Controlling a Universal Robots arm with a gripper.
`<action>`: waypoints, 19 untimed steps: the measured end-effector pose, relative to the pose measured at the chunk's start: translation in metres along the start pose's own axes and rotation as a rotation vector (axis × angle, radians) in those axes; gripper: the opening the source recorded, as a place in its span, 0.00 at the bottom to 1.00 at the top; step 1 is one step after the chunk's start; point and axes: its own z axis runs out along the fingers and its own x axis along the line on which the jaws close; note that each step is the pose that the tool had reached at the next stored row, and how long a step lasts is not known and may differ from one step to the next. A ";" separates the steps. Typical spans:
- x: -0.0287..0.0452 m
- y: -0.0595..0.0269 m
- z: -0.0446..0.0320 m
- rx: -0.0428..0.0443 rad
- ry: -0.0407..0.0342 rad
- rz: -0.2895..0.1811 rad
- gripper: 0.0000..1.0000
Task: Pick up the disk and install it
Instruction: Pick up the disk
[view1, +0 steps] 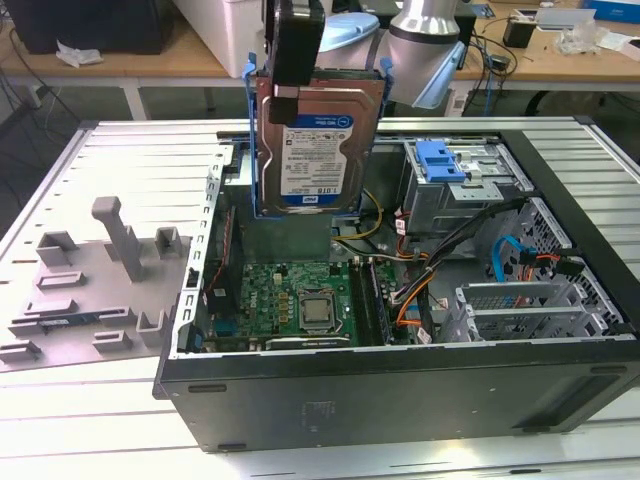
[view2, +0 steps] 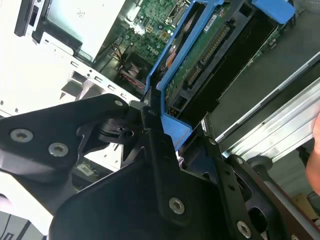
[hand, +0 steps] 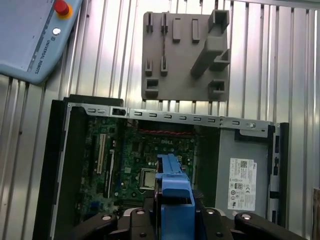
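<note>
Exterior view: gripper (view1: 288, 92) clamped on disk (view1: 320, 140), which hangs upright, label toward the camera, blue carrier framing it, above the open case (view1: 400, 365) and over the board (view1: 300, 295), clear of everything below. Blue bracket (view1: 440, 160) sits in the bay toward the exterior view's right; cables (view1: 415, 285) lie loose between board and bay. Grey fixture (view1: 90, 265) on the slatted table at the exterior view's left. Second wrist view: fingers (view2: 157, 145) pinch the carrier's thin blue rim, disk (view2: 210, 45) showing its circuit side; the grip looks to be on plastic, not on the metal body. First wrist view: looking down past gripper (hand: 175, 220) along the top edge of disk (hand: 172, 187) to board (hand: 145, 160), grey box (hand: 235, 147) with white sticker beside it, fixture (hand: 185, 55) beyond the case, pendant (hand: 30, 35) on the table. Risks, as judged: the hold is on a flexing frame, so a jolt could let the disk twist or slip and drop onto the board; a slight tilt would jam the carrier against the bay walls; loose cables could snag a corner on the way in
</note>
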 end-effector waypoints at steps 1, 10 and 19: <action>0.0000 0.0000 0.0001 0.0000 -0.0004 0.000 0.37; 0.0024 0.0004 -0.0002 0.0020 -0.0007 0.000 0.37; 0.0209 0.0016 -0.0019 0.0423 0.0029 0.000 0.37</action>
